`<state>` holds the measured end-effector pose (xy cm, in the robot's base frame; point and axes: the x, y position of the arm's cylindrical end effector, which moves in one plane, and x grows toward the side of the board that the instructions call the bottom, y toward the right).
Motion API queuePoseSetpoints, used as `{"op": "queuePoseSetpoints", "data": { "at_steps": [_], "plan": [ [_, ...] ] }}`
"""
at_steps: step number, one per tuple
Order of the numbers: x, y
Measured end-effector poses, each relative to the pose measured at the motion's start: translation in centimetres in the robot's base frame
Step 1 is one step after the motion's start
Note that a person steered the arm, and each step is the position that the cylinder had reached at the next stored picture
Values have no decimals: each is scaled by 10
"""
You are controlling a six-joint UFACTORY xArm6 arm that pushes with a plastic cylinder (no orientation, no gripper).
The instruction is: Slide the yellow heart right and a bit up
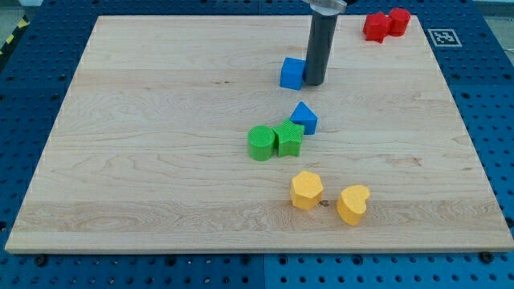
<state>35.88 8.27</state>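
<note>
Handless, my tip point(314, 83) touches the blue cube point(291, 73), grasping nothing; left to right below: yellow hexagon point(306, 190), then yellow heart point(353, 204) (near the surface's point(161, 120) bottom edge); approach its lower-left side, avoiding the hexagon.

A pale wooden board point(161, 120) is set on a blue perforated table point(32, 96). A black-and-white marker tag point(443, 37) is seen at the view's top right, yellow-black striped tape point(12, 38) at top left.
</note>
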Motion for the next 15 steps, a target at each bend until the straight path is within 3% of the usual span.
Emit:
{"op": "queuePoseSetpoints", "data": {
  "at_steps": [3,6,9,13,15],
  "plan": [
    [9,0],
    [127,105],
    [133,106],
    [195,107],
    [208,78]
  ]
}}
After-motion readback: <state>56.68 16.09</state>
